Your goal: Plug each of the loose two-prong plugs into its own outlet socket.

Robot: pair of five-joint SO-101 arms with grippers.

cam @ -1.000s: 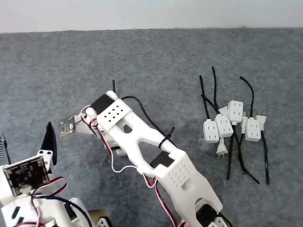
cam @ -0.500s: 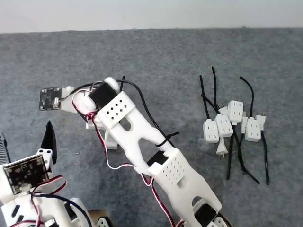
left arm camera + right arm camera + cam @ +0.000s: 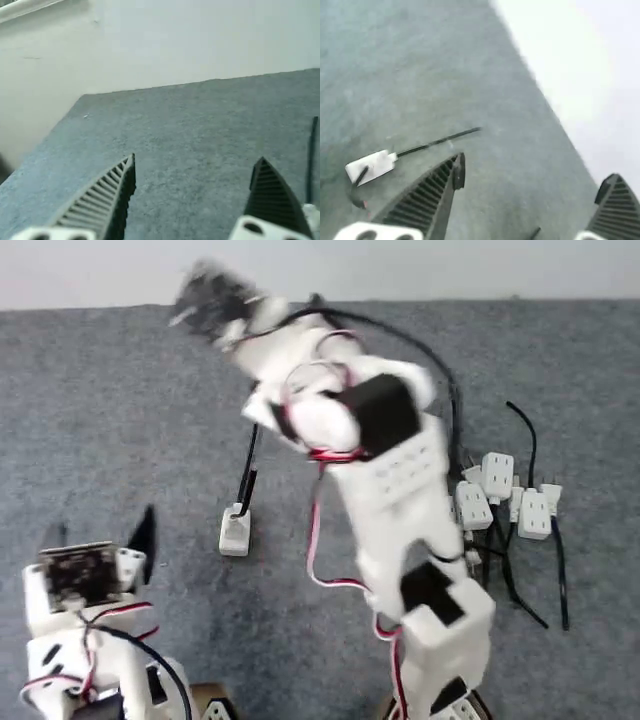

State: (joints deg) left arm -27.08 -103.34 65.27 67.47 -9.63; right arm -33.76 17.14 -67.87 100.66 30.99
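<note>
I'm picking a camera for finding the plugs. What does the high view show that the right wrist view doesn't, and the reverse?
High view adds: the pile of white plugs and sockets and the left gripper. Right wrist view adds: the gap between the right gripper's open fingers. Both: the lone white connector on its black cord, and the grey mat.
</note>
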